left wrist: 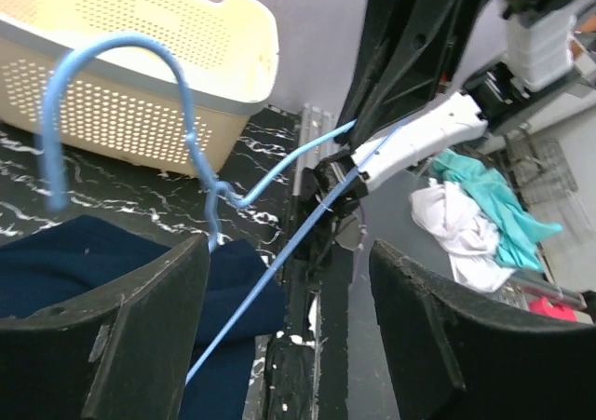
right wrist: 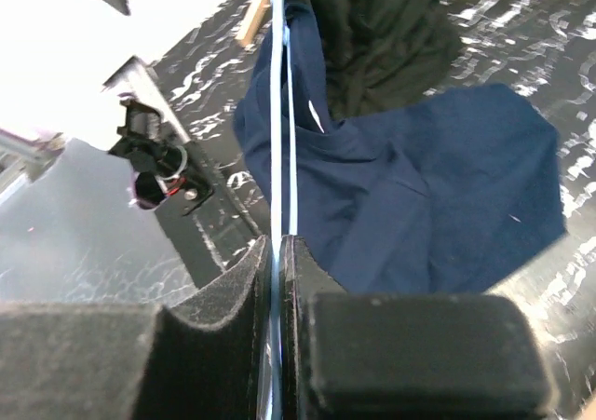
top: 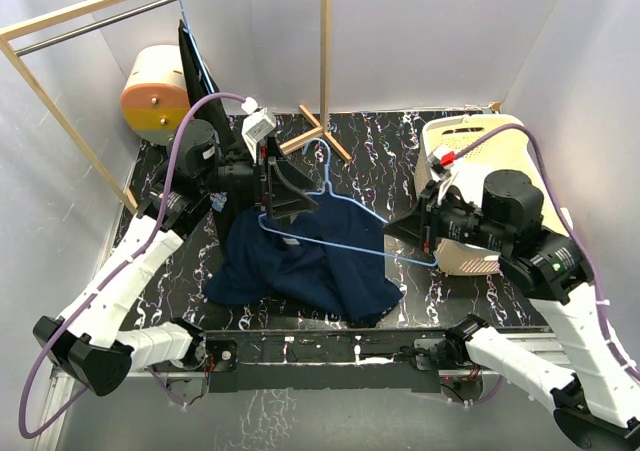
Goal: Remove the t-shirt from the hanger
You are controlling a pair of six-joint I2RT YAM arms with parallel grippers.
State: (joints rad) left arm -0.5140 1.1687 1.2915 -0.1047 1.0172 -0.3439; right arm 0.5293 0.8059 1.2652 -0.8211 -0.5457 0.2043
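Observation:
The navy t-shirt [top: 300,266] lies crumpled on the black marbled table [top: 400,151]. A light blue wire hanger [top: 340,201] is held in the air above it, hook pointing to the back. My right gripper [top: 420,246] is shut on the hanger's right end; in the right wrist view the jaws [right wrist: 277,243] pinch the wire, with the t-shirt [right wrist: 419,187] beyond. My left gripper [top: 285,196] stands open at the hanger's left part. From its wrist view the hanger [left wrist: 279,262] wire runs between the spread fingers [left wrist: 102,345] without touching them, above the t-shirt [left wrist: 93,262]. The hanger's left end is outside the shirt.
A cream perforated basket [top: 480,171] sits at the table's right side. A wooden rack post [top: 325,61] stands at the back middle, its rail crossing the upper left with a dark garment [top: 195,71] hanging. An orange-and-cream cylinder [top: 155,96] is back left.

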